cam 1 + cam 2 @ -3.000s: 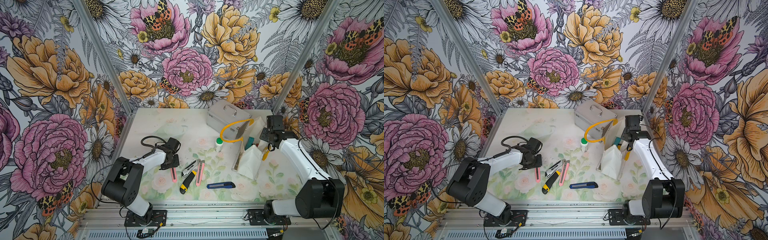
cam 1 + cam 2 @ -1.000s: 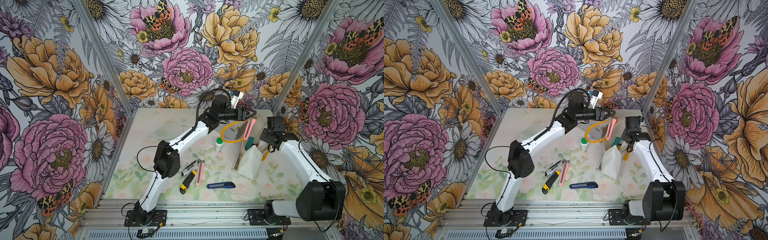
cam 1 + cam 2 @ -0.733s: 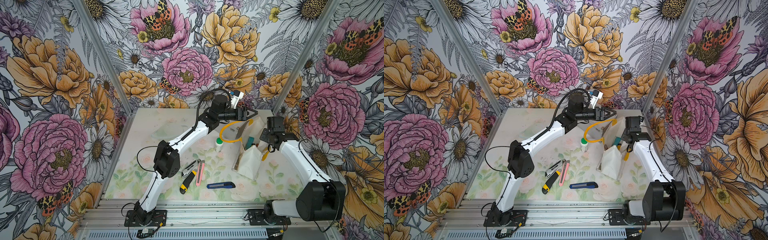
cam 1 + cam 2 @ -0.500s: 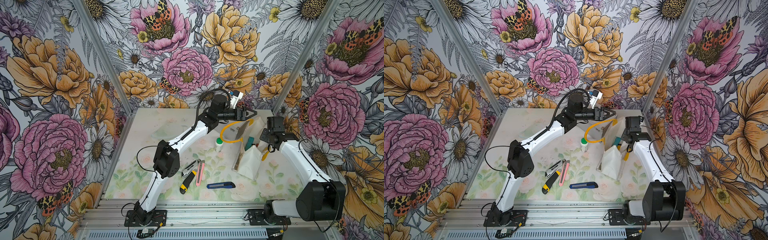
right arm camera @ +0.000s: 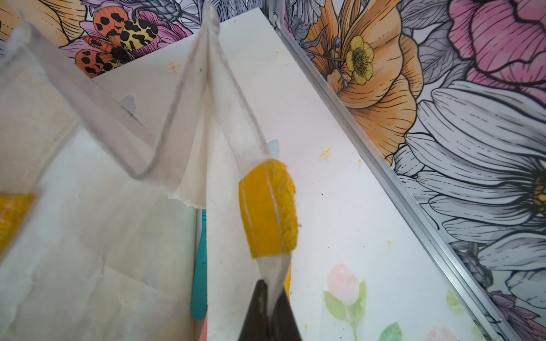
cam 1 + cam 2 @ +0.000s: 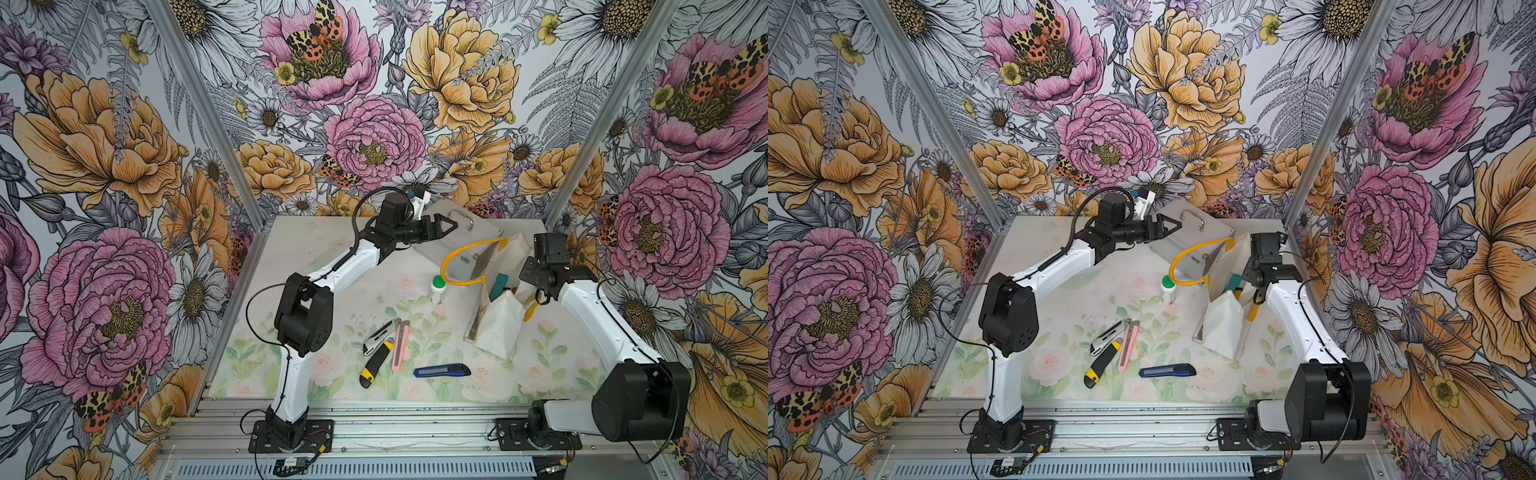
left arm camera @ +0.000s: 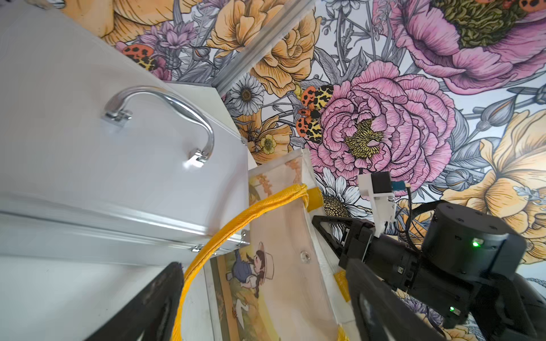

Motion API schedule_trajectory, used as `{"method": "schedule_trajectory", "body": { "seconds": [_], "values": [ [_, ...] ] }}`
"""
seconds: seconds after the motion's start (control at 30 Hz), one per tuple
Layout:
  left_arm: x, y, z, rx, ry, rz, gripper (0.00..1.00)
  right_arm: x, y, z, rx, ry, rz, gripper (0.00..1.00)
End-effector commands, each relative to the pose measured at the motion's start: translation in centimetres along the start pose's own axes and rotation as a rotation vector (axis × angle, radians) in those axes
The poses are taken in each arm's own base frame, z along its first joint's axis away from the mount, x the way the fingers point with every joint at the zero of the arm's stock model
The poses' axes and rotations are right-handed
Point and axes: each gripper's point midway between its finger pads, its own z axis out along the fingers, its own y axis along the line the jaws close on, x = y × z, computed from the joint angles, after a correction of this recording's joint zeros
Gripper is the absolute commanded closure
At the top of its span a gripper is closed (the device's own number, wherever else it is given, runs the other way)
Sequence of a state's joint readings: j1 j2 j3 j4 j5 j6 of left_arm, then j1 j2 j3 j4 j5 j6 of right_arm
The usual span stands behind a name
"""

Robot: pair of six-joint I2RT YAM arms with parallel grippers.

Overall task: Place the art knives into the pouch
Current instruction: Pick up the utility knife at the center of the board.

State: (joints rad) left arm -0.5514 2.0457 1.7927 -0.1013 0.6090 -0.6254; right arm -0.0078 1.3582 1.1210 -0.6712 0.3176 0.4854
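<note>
- Top views, both of them: the left gripper hangs over the shiny metal case. Its black triangular jaws are spread wide with nothing between them.
- Mid-table there's a loose bunch of slim cutters. The silver cutter, yellow-and-black cutter and pink cutter are huddled together, and the blue cutter lies a bit apart.
- A little white bottle with a green cap stands upright, just beside the pouch's loop.
- The pouch is soft white fabric and stands at the table's right side with its mouth open. One woven yellow handle arcs up against the case.
- Right wrist view: the right gripper has its jaws pinched on the pouch's thin rim, right next to a fuzzy yellow tab.
- Inside the pouch there's a teal strip and a sliver of pink. I can't tell whether either is the art knife.
</note>
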Motion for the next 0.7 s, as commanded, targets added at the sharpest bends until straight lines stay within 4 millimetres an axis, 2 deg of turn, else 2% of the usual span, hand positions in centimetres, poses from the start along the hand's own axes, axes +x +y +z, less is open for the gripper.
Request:
{"method": "schedule_trajectory", "body": {
  "seconds": [0.0,0.27,0.3,0.33,0.53,0.67],
  "values": [
    [-0.9,0.1,-2.9,-0.1,-0.044,0.088,0.12,-1.0,0.4,0.0,0.0,-0.021,0.008,1.0],
    [3.4,7.1,-7.7,-0.472,0.054,0.148,0.12,-1.0,0.4,0.2,0.001,-0.017,0.011,1.0],
    [3.4,6.8,-8.9,-0.502,0.043,0.163,0.12,-1.0,0.4,0.2,0.003,-0.016,0.009,1.0],
    [3.8,7.4,-9.6,-0.537,0.051,0.167,0.12,-1.0,0.4,0.2,0.002,-0.017,0.009,1.0],
    [8.1,10.5,-13.1,-0.743,0.153,0.166,0.1,-1.0,0.4,0.2,0.003,-0.017,0.013,1.0],
    [11.3,12.2,-15.1,-0.871,0.235,0.177,0.01,-0.9,0.5,0.3,0.002,-0.013,0.016,1.0]
  ]
}}
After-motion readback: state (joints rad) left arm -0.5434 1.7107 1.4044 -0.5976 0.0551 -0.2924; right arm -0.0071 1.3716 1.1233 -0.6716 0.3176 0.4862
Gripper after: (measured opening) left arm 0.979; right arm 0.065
